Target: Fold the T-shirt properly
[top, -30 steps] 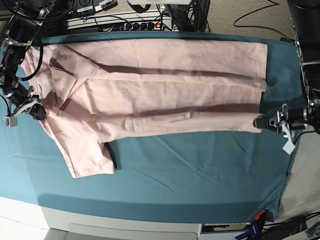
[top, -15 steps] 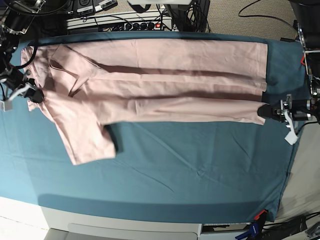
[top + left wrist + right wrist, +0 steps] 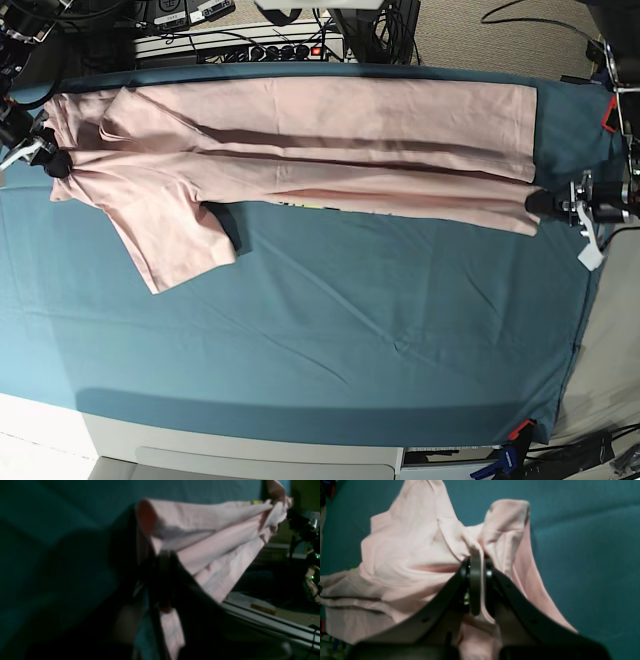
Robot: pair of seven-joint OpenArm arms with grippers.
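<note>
The pale pink T-shirt [image 3: 300, 150] lies stretched along the far half of the teal table cloth [image 3: 380, 330], its near long edge lifted and carried toward the back. A short sleeve [image 3: 175, 240] hangs out toward the front at the left. My left gripper [image 3: 538, 204] is shut on the shirt's hem corner at the right; the left wrist view shows its fingers [image 3: 163, 580] pinching pink cloth [image 3: 220, 552]. My right gripper [image 3: 55, 163] is shut on the shoulder end at the left; the right wrist view shows bunched cloth [image 3: 420, 555] in its fingers [image 3: 475, 580].
A power strip and cables [image 3: 250, 45] lie behind the table's far edge. The table's front edge [image 3: 250, 440] runs along the bottom. A red clip [image 3: 520, 432] sits at the front right corner.
Both grippers have moved toward the back of the table, pulling the shirt's near edge over the rest. The shirt band is narrower now and the sleeve has shifted back with it.
</note>
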